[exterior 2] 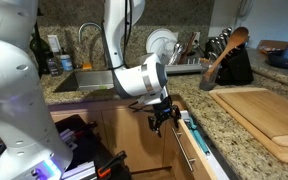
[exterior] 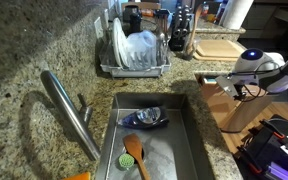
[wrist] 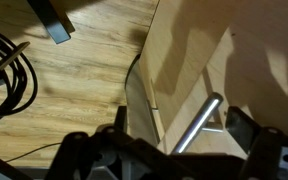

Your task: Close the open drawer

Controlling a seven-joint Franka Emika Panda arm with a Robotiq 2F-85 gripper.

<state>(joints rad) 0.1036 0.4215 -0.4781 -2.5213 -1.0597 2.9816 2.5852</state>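
Observation:
The open wooden drawer (exterior 2: 192,150) sticks out from under the granite counter and also shows in an exterior view (exterior: 217,98). In the wrist view its front panel (wrist: 184,50) carries a metal bar handle (wrist: 197,122). My gripper (wrist: 179,132) is open, with one dark finger on each side of the handle, close to the drawer front. In both exterior views the gripper (exterior 2: 162,116) (exterior: 234,86) hangs just in front of the drawer face, below counter height.
A sink (exterior: 189,150) holds a wooden spoon and a dark bottle, with a faucet (exterior: 69,110) beside it. A dish rack (exterior: 134,55) and a cutting board (exterior 2: 259,115) stand on the counter. Black cables (wrist: 9,75) lie on the wooden floor.

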